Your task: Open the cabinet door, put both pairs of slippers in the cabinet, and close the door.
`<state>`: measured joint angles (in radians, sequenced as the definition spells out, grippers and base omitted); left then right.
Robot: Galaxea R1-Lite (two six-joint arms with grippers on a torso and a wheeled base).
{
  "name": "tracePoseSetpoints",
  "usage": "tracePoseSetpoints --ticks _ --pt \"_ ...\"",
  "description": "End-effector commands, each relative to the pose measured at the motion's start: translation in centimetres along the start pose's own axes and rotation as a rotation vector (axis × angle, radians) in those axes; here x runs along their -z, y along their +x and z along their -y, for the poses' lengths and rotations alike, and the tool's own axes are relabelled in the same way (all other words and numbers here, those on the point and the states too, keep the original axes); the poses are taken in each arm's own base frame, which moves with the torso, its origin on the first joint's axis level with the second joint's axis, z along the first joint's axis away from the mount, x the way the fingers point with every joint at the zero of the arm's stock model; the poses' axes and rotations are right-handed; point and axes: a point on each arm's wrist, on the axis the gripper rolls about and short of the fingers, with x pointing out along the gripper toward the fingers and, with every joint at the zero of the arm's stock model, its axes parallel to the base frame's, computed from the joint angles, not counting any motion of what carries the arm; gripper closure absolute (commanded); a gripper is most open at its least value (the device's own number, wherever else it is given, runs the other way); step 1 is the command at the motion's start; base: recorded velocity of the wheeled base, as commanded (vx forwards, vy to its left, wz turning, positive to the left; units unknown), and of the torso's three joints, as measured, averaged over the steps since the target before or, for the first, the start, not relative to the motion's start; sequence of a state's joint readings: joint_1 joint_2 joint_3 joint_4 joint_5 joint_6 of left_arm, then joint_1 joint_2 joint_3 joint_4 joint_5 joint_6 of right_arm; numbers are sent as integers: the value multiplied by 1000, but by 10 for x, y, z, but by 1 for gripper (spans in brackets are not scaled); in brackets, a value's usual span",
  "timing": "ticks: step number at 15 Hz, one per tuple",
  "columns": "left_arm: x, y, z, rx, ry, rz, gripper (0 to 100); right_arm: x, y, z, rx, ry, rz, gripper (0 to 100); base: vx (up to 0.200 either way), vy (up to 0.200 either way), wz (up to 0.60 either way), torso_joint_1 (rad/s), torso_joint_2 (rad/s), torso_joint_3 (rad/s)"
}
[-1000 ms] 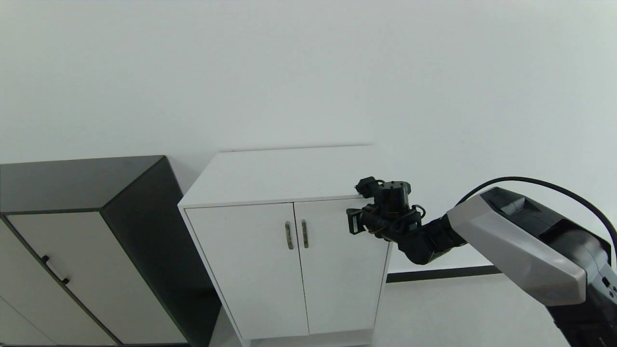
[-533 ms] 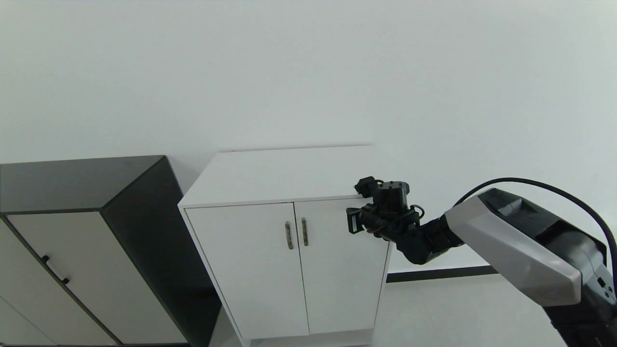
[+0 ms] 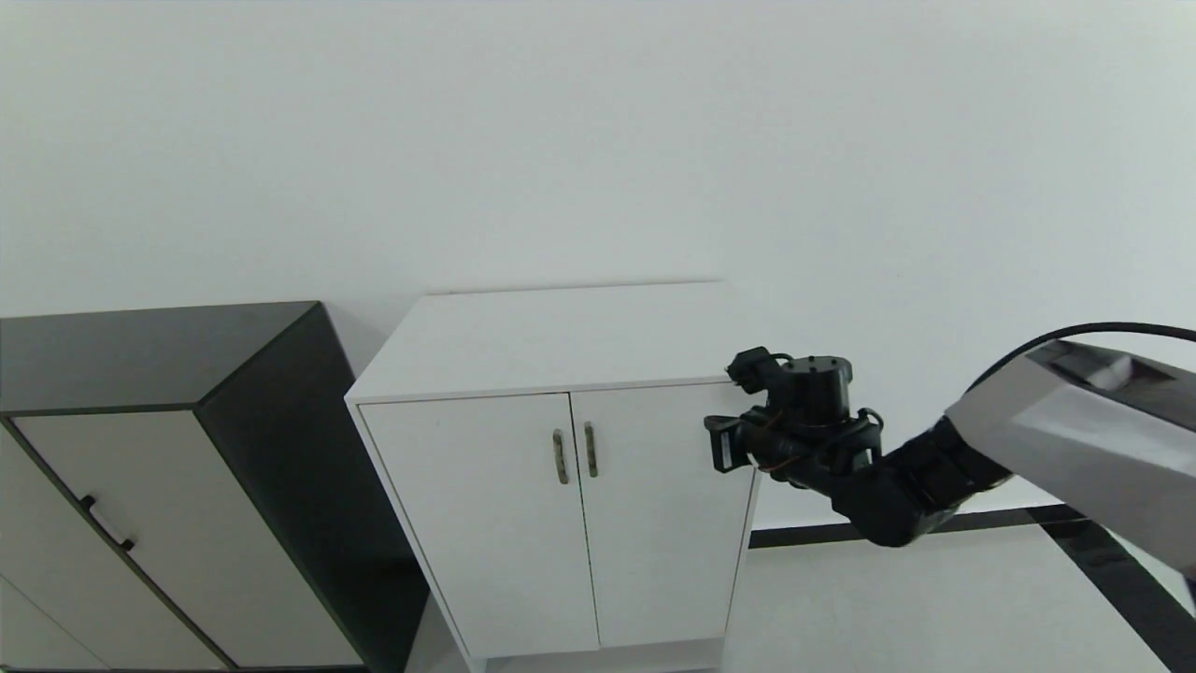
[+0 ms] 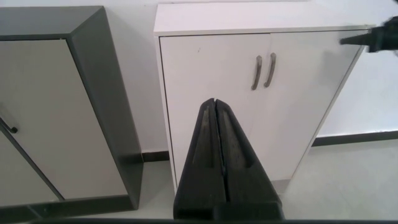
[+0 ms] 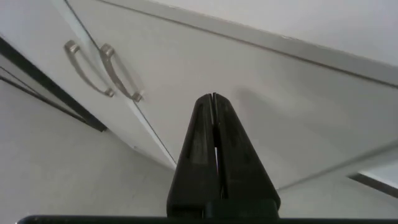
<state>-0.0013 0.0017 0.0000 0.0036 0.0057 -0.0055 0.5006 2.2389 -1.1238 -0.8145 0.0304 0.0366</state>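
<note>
- Straight ahead, a white two-door cabinet [image 3: 486, 523] is standing against a plain white wall [image 3: 598, 140], with both doors sitting shut.
- Two slim curved metal handles [image 3: 559, 456] are hanging upright side by side where the doors are meeting, near the top.
- The black right pincer [image 3: 718, 444] is hovering at the upper right corner of the cabinet's front, its fingers [image 5: 202, 143] pressing together on nothing. Whether it is touching the door cannot be told.
- The black left pincer [image 4: 216, 106] is pointing at the left door from well apart, its fingers likewise pressing together and gripping nothing.
- A dark grey cabinet with a pale door [image 3: 252, 393] is standing just beside the white one, on the robot's left.
- A black skirting strip [image 3: 813, 535] is running along the wall's foot on the right.
</note>
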Motion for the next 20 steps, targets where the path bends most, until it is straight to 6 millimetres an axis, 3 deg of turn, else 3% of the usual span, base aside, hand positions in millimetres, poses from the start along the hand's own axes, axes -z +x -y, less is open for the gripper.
tracePoseSetpoints --ticks 1,6,10,12,14,17,20 --pt "0 0 0 0 -1 1 100 -8 -95 20 64 15 38 100 0 0 0 0 0 0" --pt "0 0 0 0 -1 1 100 40 -200 36 166 -21 -31 100 0 0 0 0 0 0" --pt "0 0 0 0 -1 -1 100 60 -275 29 221 -78 -20 100 0 0 0 0 0 0" --pt "0 0 0 0 -2 1 100 62 -300 29 269 -60 -32 100 0 0 0 0 0 0" --pt "0 0 0 0 -2 1 100 78 -349 15 288 -51 -55 100 0 0 0 0 0 0" --pt "0 0 0 0 -2 -1 100 110 -387 0 260 -37 -106 100 0 0 0 0 0 0" --pt "0 0 0 0 -2 1 100 122 -405 -7 261 -36 -46 100 0 0 0 0 0 0"
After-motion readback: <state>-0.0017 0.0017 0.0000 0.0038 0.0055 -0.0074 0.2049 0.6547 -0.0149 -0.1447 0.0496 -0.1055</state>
